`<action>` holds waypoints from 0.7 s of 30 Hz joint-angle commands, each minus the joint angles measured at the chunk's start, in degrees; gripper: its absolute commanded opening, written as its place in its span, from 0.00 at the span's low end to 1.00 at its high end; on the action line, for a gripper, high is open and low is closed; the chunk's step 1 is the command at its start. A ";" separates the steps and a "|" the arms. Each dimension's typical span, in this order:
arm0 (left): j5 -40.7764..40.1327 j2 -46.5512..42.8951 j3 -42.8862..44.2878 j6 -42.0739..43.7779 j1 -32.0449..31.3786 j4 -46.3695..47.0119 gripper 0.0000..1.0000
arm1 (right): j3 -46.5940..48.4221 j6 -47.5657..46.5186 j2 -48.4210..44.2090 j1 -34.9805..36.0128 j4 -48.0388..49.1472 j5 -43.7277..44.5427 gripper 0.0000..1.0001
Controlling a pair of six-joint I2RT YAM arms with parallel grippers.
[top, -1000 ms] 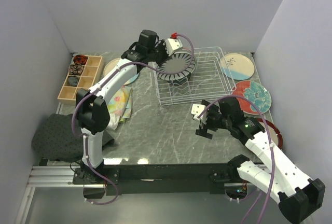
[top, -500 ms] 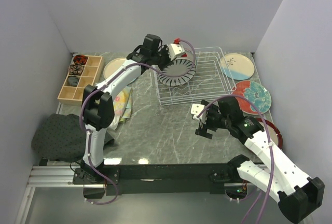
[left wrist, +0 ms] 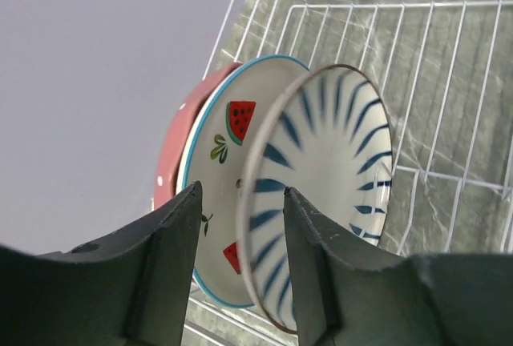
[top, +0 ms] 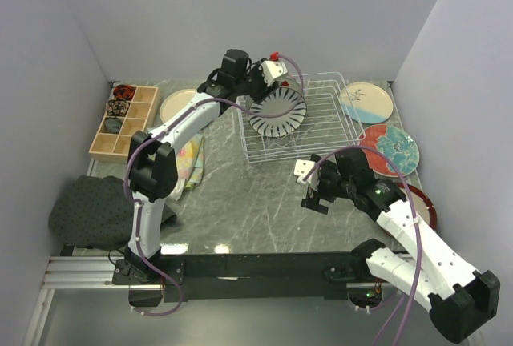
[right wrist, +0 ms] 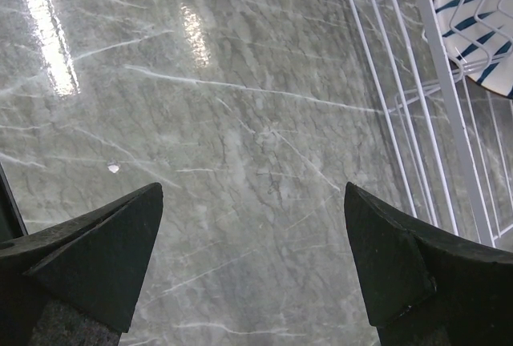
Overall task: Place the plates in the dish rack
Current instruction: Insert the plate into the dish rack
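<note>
Wooden box [top: 124,120] left of dish rack [top: 329,114]

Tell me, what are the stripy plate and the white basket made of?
The striped plate looks like glazed ceramic. It has a smooth white face, painted navy stripes and a thin brown rim, though hard plastic could look much the same. The dish rack looks like thin metal wire with a white coating.

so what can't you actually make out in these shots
- left wrist view: pink plate mostly hidden behind the watermelon plate, only its edge shows
- right wrist view: striped plate cut off by the top right corner
- top view: dark red plate mostly covered by the right arm; wooden box contents too small
</note>
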 commanded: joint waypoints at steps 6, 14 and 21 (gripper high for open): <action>-1.36 -12.73 -1.72 -7.73 -0.11 6.40 0.69 | 0.25 -0.02 -0.48 -1.93 1.62 0.39 1.00; -1.98 -29.44 -19.36 -18.88 2.17 15.28 0.99 | 0.69 0.07 -1.97 -7.81 1.10 -2.95 1.00; -4.95 -47.44 -34.15 -27.49 3.85 15.73 0.99 | 1.48 0.16 -3.82 -11.69 1.36 -5.59 1.00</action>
